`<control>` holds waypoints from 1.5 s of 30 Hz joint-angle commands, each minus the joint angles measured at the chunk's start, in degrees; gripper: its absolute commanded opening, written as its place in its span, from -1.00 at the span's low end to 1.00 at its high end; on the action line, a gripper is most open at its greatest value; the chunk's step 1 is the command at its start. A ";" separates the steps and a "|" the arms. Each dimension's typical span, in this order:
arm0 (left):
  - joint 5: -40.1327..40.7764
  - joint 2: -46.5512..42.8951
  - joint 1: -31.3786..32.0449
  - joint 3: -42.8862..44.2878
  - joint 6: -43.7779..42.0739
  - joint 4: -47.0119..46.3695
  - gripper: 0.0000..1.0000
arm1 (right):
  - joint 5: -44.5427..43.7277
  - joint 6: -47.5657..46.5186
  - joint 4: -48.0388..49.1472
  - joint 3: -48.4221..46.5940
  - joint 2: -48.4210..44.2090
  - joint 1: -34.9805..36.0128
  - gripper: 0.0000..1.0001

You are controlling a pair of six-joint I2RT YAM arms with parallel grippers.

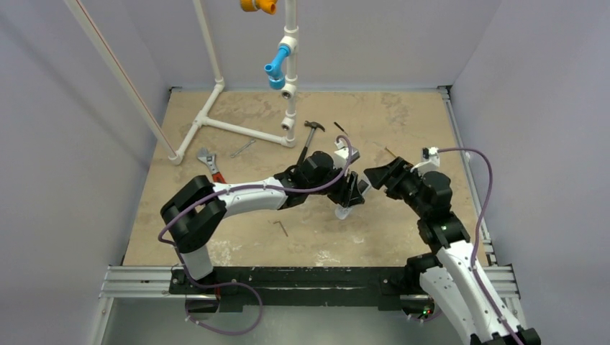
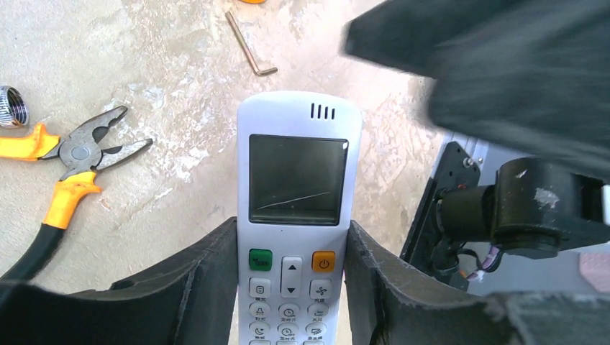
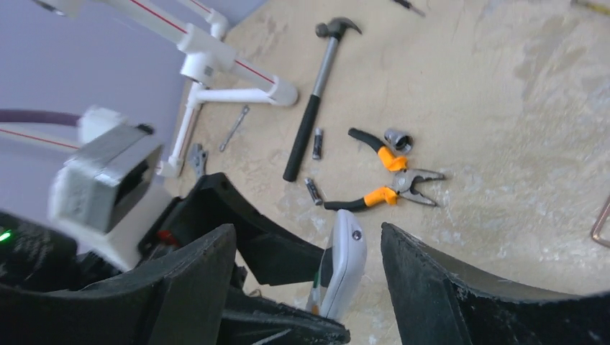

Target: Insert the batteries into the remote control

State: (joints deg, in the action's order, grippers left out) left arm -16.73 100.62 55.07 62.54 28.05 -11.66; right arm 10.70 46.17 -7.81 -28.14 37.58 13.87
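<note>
Surface: beige mottled tabletop (image 1: 403, 122), pale grey walls around it.
Top view: left gripper (image 1: 352, 190) and right gripper (image 1: 374, 178) are tip to tip near mid-table, with a hammer (image 1: 309, 140) lying beyond them.
Left wrist view: the remote control (image 2: 298, 215) is clamped between both fingers — display end sticking out, buttons facing the camera. Pliers (image 2: 72, 172) and a hex key (image 2: 248, 47) lie on the table.
Right wrist view: jaws wide, the remote edge-on between them with a gap on each side. The batteries (image 3: 317, 143) lie on the table — one beside the hammer handle, one by a pliers handle.

We see a hammer (image 3: 315, 108) on the desk (image 2: 158, 79), orange-handled pliers (image 2: 78, 154) just beside a silver threaded fitting (image 2: 10, 106), a hex key (image 2: 246, 47) apart
</note>
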 commanded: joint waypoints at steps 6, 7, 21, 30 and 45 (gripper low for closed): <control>4.11 -6.26 -7.51 -1.10 18.48 -5.66 -1.00 | 2.02 -10.75 -1.51 -0.48 -11.08 0.24 0.34; 6.53 -7.21 -7.97 -1.03 19.24 -4.62 -1.00 | 2.45 -10.70 -1.11 0.14 -12.34 0.21 0.34; 12.07 -12.66 -8.95 -2.42 25.56 -3.08 -1.00 | -1.99 -11.55 3.51 -2.28 -3.63 15.83 0.46; 11.96 -13.10 -8.71 -3.56 25.82 -3.01 -1.00 | -13.98 -9.53 7.56 -3.25 3.32 23.29 0.43; 12.42 -13.27 -7.82 -3.85 26.45 -3.44 -1.00 | -12.18 -6.87 16.78 -4.60 13.51 23.66 0.15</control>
State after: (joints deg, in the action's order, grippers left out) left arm -4.62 88.82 46.92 58.37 53.47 -12.43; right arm -1.93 38.17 4.64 -30.20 49.89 37.15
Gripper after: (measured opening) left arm 0.489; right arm 0.604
